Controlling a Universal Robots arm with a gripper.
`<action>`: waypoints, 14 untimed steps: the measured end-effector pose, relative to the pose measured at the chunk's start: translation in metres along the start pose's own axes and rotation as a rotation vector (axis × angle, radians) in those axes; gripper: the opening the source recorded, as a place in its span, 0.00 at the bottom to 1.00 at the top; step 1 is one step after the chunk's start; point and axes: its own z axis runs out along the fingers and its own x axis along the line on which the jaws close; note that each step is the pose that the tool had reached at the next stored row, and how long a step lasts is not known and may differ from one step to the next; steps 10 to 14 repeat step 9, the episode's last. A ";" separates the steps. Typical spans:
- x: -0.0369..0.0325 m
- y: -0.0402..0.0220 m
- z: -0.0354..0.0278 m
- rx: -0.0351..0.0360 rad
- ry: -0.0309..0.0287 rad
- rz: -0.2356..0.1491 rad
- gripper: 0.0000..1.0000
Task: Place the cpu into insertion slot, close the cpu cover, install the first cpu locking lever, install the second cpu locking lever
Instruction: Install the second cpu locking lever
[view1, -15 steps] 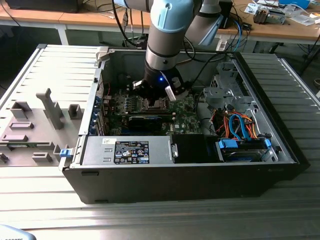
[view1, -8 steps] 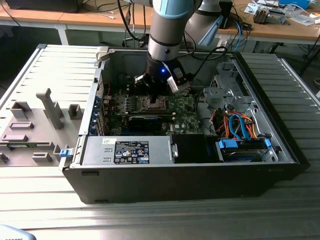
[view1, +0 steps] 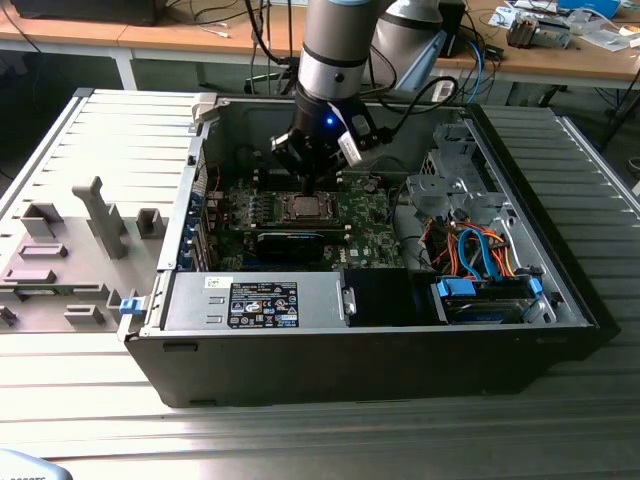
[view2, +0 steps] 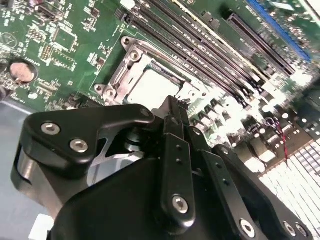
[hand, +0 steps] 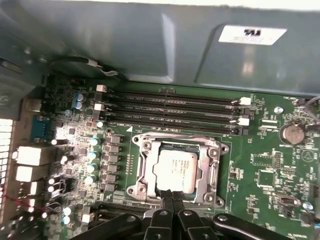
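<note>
Silver-grey cpu (hand: 175, 170) sits in the insertion slot (hand: 141, 172) beneath the cpu cover (hand: 212, 172).
We see our gripper (hand: 171, 196) with fingers together, poised at the socket's edge.

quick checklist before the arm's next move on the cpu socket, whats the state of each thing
1. cpu seated in the slot: ok, its silver top lies flat and square inside the socket in both wrist views.
2. cover down over the cpu: looks ok, the silver frame lies around the chip; fully flat, cannot tell.
3. Locking levers latched: cannot tell, no lever can be clearly made out.
4. gripper position: ok, its tips are above the socket's edge, by the cpu.
5. Gripper empty: ok, fingers are together with nothing between them.
6. Memory slots beside the socket: ok, apart from the gripper.
</note>
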 end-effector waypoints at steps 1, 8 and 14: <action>0.0001 0.0000 -0.0005 -0.0001 -0.0001 0.000 0.11; 0.0001 0.0001 -0.0011 0.0000 0.0000 0.000 0.11; 0.0001 0.0001 -0.0012 -0.0001 0.0000 0.000 0.11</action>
